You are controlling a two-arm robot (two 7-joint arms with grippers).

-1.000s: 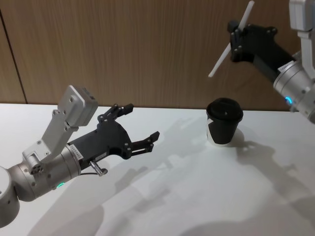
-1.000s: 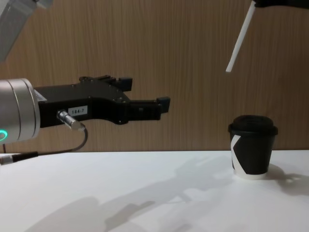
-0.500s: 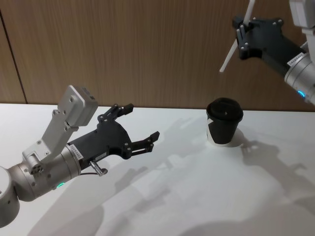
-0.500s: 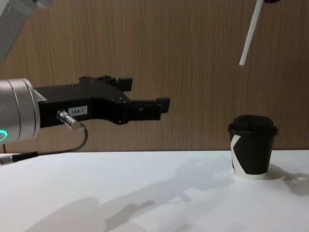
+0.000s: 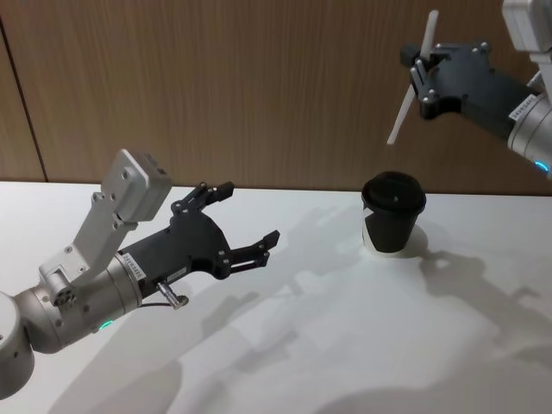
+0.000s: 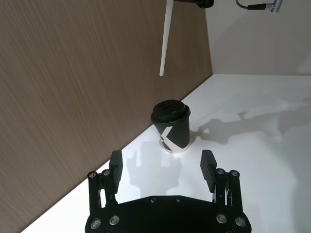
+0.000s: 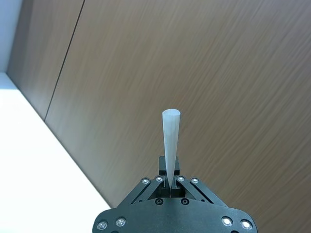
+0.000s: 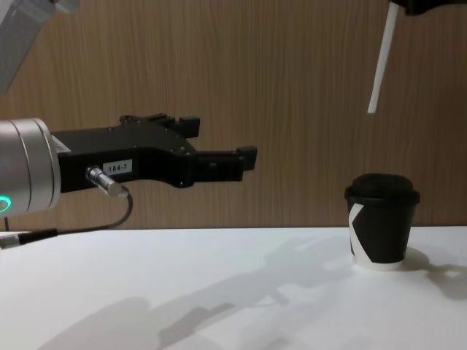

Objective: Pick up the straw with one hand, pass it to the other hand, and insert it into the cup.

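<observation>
White straw (image 5: pixel 412 89). Cup (image 5: pixel 392 213): black paper w/ black lid, white angular mark, white base rim. Left gripper (image 5: pixel 246 224): black, white label, silver wrist, green light. Right gripper (image 5: pixel 422 69): black. Table (image 5: pixel 345 345) white; wall (image 5: pixel 259 86) brown wood grain.

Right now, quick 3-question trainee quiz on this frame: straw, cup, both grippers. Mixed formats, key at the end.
1. True or false: the long thin white straw is already inside the black paper coffee cup with the black plastic lid.
2. Which gripper holds the straw? A) the left gripper, black with a silver cylindrical wrist B) the right gripper, black, raised near the wood panel wall
3. Fill in: the left gripper's fingers are ____ and hold nothing.

Key: 1. False; the straw's lower tip hangs above the cup, clear of its lid. 2. B. 3. open.
</observation>
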